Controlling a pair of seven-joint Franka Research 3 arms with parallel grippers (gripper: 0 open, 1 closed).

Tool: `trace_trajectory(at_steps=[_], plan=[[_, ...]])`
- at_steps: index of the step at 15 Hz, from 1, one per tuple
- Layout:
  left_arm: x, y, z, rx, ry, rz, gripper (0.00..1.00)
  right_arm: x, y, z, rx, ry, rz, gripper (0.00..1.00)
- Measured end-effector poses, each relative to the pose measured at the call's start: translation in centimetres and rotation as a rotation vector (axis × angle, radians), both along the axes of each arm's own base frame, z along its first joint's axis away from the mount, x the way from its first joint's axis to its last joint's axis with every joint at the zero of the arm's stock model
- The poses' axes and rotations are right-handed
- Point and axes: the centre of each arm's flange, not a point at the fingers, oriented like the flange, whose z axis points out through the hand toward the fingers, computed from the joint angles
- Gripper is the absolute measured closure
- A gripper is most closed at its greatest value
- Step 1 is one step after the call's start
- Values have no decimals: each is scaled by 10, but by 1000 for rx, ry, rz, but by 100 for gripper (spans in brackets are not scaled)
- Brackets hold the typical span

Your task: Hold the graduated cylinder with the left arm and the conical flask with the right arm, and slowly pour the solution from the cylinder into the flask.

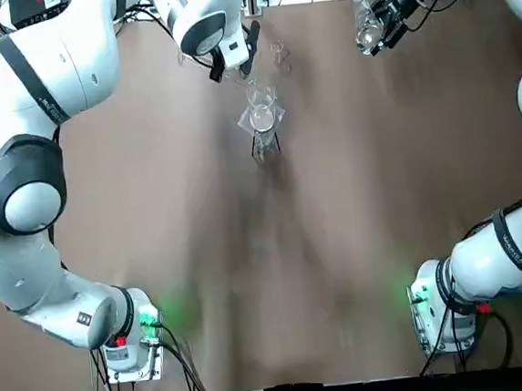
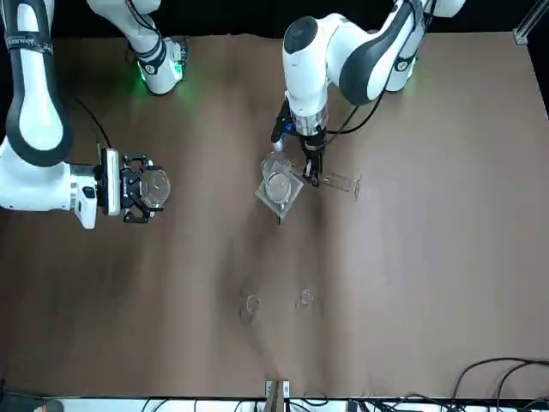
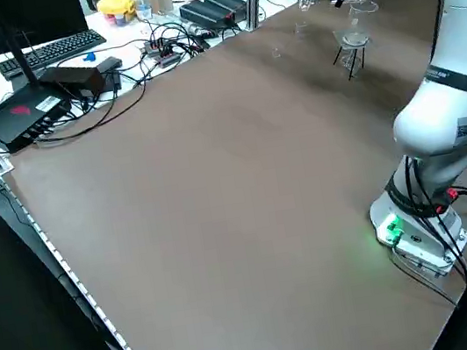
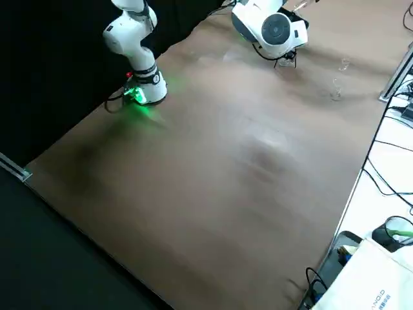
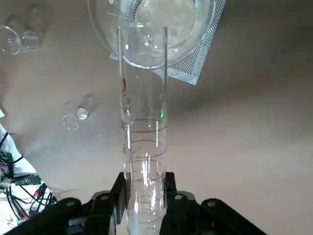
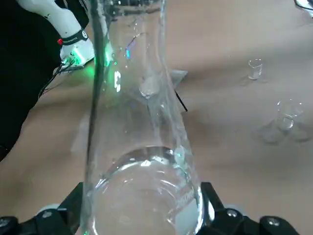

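The graduated cylinder [image 5: 143, 132], a slim clear tube with printed marks, is clamped between my left gripper's [image 5: 143, 185] fingers. In the front view the cylinder [image 2: 336, 181] stretches nearly level from the left gripper [image 2: 310, 172], beside the tripod vessel. I cannot tell whether it touches the table. My right gripper [image 2: 141, 189] is shut on the conical flask [image 2: 155, 187], well away at the robot's right. The flask [image 6: 142, 161] fills the right wrist view, wide base between the fingers. From overhead the flask [image 1: 367, 23] sits at the right gripper [image 1: 378, 26], far right.
A glass vessel on a mesh and dark tripod [image 2: 279, 186] stands mid-table close to the left gripper [image 1: 231, 65]. Tiny glass pieces [image 2: 251, 303] [image 2: 305, 298] lie near the table's far edge. Cables and electronics [image 3: 151, 46] lie beyond that edge.
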Motion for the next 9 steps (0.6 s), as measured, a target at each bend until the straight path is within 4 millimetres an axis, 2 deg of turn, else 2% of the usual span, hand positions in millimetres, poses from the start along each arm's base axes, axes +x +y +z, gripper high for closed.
trace_trajectory(at_steps=[6, 9], plan=[[11, 8, 14, -69, 52, 74, 66, -1, 32, 2, -27, 22, -7, 4], [23, 21, 19, -165, 141, 138, 66, -1, 52, 3, -45, 15, -12, 4]])
